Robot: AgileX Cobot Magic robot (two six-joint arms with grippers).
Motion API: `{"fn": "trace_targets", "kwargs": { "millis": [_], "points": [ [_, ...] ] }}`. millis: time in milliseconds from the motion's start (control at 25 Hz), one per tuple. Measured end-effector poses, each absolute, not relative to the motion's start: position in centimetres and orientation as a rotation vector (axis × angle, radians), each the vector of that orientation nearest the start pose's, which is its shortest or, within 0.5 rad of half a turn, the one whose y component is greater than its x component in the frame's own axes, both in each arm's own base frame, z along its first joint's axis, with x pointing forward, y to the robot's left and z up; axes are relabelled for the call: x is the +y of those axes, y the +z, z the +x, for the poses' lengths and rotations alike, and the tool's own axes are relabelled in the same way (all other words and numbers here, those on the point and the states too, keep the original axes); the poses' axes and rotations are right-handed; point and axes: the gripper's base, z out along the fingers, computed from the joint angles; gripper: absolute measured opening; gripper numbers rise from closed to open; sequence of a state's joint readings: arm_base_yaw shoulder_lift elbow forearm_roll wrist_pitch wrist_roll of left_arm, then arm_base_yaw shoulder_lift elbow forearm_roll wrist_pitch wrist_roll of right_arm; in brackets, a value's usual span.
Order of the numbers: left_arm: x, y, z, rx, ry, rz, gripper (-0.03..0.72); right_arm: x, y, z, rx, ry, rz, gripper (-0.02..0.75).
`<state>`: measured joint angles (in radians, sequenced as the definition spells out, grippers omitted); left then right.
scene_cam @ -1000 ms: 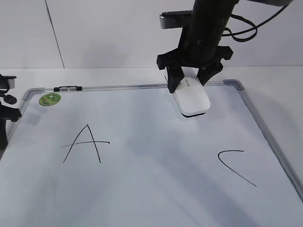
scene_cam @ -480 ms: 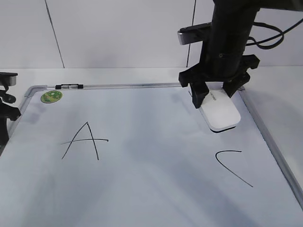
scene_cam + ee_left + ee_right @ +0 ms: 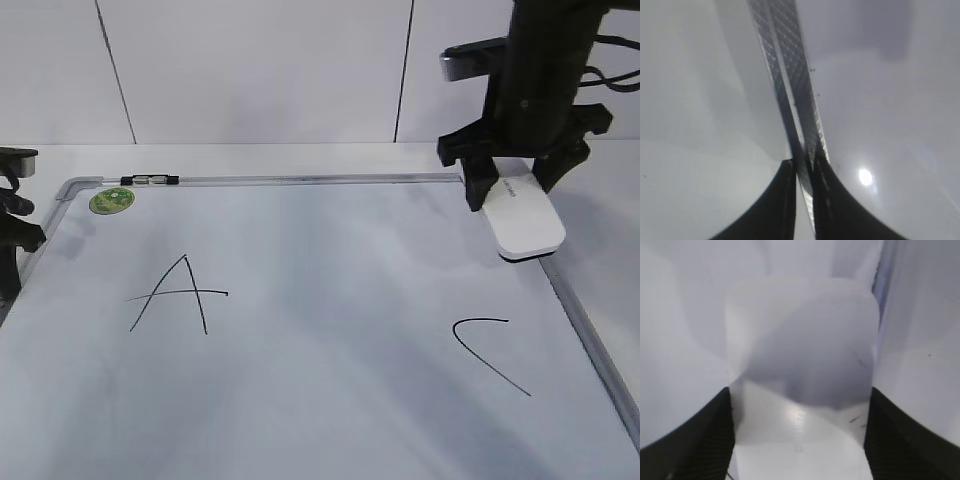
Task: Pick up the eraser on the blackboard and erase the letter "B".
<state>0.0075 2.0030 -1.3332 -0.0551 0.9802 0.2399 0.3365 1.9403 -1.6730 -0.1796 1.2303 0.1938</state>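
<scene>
The white eraser [image 3: 525,222] is held in my right gripper [image 3: 512,185], above the blackboard's upper right corner and partly over its right frame. In the right wrist view the eraser [image 3: 800,365] fills the space between the black fingers [image 3: 705,440], and my right gripper [image 3: 800,435] is shut on it. The blackboard [image 3: 300,181] carries a black "A" [image 3: 175,295] and a black "C" [image 3: 490,350]. No letter "B" shows; the space between them is blank. My left gripper [image 3: 12,250] is at the board's left edge. In the left wrist view it [image 3: 802,170] is shut on the metal frame [image 3: 790,75].
A green round sticker [image 3: 111,202] is in the board's upper left corner. A small black and clear clip [image 3: 145,180] sits on the top frame. A white wall stands just behind the board. White table surface lies to the right of the board.
My right gripper has carried the eraser to the right, from above the board's top middle to its upper right corner. The left gripper has stayed on the frame.
</scene>
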Motion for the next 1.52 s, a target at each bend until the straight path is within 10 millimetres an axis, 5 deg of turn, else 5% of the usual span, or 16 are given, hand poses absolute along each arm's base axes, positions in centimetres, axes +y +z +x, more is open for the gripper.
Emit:
{"fn": "trace_targets", "kwargs": {
  "millis": [200,440,640,1280,1520],
  "points": [
    [-0.1,15.3,37.6,3.109,-0.069,0.318,0.045,8.4,25.7,39.2,2.962,-0.135,-0.13,0.551],
    [-0.1,15.3,37.6,3.105,-0.068,0.318,0.045,6.5,23.9,36.9,3.07,-0.121,-0.081,0.55],
    [-0.1,15.3,37.6,3.103,-0.068,0.317,0.045,6.6,22.2,36.1,3.082,-0.044,-0.056,0.55],
    [-0.2,15.3,37.6,3.102,-0.072,0.314,0.045,5.3,22.1,37.0,3.015,0.015,-0.059,0.55],
    [-0.2,15.3,37.7,3.1,-0.077,0.31,0.045,5.7,20.2,37.4,3.065,0.065,-0.079,0.55]
  ]
}}
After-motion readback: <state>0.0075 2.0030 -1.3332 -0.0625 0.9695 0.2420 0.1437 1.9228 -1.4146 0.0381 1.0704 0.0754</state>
